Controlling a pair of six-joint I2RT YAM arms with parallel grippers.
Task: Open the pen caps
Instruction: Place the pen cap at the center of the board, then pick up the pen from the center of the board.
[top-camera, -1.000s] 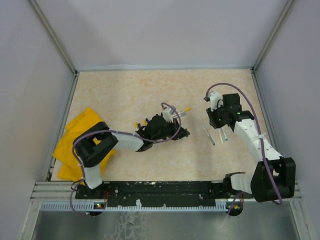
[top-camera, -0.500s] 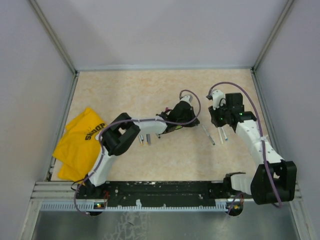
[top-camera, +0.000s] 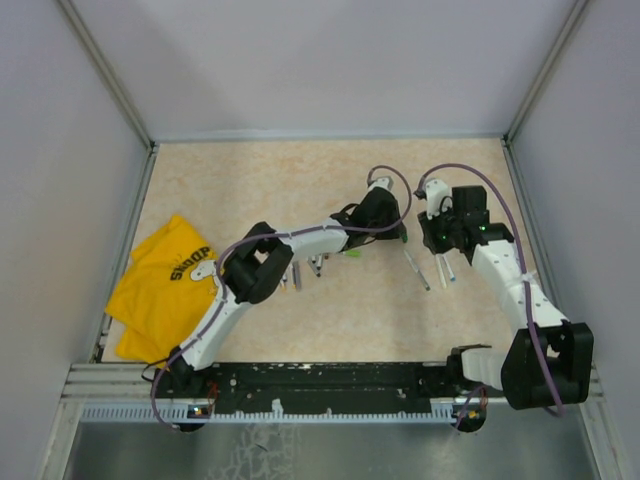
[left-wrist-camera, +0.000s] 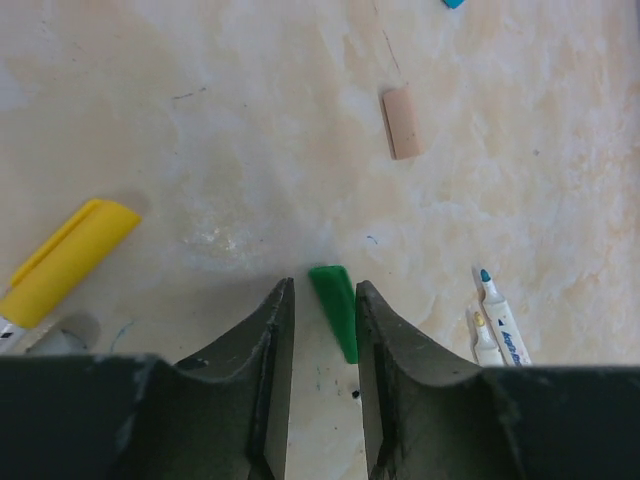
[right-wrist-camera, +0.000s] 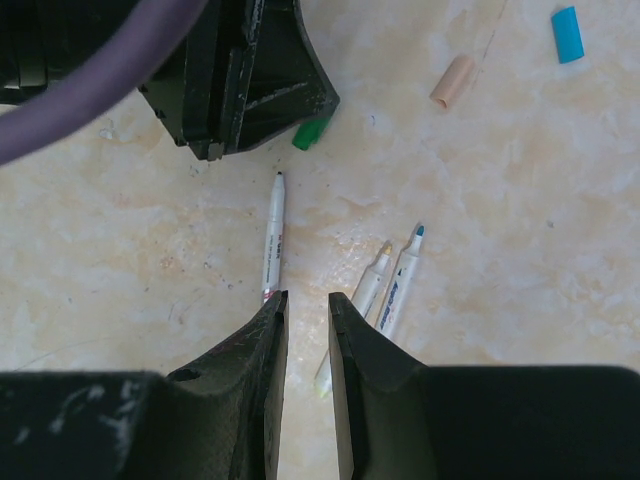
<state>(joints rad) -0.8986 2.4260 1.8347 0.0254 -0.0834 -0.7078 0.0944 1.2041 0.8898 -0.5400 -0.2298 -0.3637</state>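
Left tool (left-wrist-camera: 323, 284): jaws apart, low over the table (left-wrist-camera: 200, 120), clamped on nothing.
Green cap (left-wrist-camera: 335, 312): off its pen, lies on the table betw. the two left fingertips, closer to one of them; contact I cannot tell.
Right tool (right-wrist-camera: 308, 298): only a narrow gap betw. the jaws, nothing in it, above the table.
Black-tip pen (right-wrist-camera: 272, 245): no cap, just ahead of the right tool, tip toward the left tool.
Blue-tip pen (right-wrist-camera: 402, 280) & yellow-tip pen (right-wrist-camera: 365, 290): no caps, side by side, nr the black-tip pen.
Peach cap (left-wrist-camera: 402, 122): loose on the table, apart from the left tool.
Blue cap (right-wrist-camera: 566, 33): loose, beyond the peach cap.
Yellow cap (left-wrist-camera: 68, 262): left side of the left wrist view, seems to sit on a pen end.
Yellow cloth (top-camera: 150, 290): at the table's left edge, well apart from both tools.
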